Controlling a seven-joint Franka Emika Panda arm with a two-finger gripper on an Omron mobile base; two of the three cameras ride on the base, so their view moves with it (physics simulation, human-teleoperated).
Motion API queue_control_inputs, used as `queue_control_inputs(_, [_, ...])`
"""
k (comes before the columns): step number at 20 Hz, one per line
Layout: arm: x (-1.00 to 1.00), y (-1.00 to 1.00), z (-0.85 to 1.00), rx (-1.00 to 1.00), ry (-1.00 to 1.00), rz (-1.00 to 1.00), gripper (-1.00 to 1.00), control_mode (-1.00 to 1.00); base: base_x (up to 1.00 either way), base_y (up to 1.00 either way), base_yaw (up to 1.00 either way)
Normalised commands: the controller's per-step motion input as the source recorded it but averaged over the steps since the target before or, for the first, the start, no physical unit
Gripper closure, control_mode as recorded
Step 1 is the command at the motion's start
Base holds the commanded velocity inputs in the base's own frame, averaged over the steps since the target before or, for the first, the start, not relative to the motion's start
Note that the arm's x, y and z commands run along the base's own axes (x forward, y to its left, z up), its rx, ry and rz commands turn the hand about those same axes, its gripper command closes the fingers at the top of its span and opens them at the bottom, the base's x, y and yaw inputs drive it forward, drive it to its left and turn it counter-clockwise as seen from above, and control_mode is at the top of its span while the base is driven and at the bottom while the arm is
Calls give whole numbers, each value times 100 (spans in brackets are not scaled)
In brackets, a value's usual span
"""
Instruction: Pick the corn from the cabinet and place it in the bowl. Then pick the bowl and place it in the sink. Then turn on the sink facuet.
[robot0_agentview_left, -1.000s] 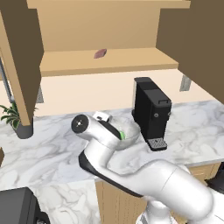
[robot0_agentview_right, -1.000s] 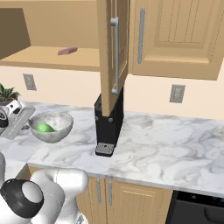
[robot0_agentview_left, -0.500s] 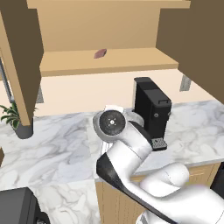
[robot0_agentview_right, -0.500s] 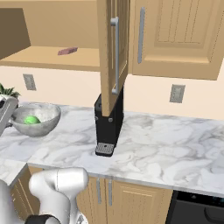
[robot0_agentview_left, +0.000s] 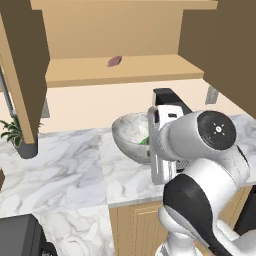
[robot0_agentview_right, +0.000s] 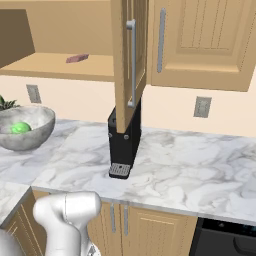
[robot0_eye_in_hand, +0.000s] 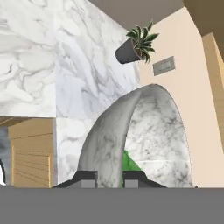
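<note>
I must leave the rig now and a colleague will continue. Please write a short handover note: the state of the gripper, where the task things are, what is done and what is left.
Gripper: shut on the bowl, one finger on each side of its rim, seen in the hand view.
Corn: lies inside the bowl, so the first step is done.
Bowl: over the marble counter, left of the coffee machine; whether it is lifted or resting, I cannot tell.
Cabinet: open, with a small reddish item on the shelf.
Left: carry the bowl to the sink, set it in, then turn on the faucet.
</note>
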Motion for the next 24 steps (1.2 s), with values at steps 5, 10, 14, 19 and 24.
queue_control_inputs(5, [-94, -34, 77, 0, -1, 24, 100, -100, 0, 0, 0])
queue_control_inputs(10, [-50, -17, 31, 0, 0, 8, 100, -100, 0, 0, 0])
queue_control_inputs(14, [-25, -2, 6, 0, 0, 0, 100, -100, 0, 0, 0])
queue_control_inputs(19, [-32, -1, 0, 0, -7, 0, 100, -100, 0, 0, 0])
queue_control_inputs(24, [-22, -12, 0, 2, -1, 0, 100, -100, 0, 0, 0])
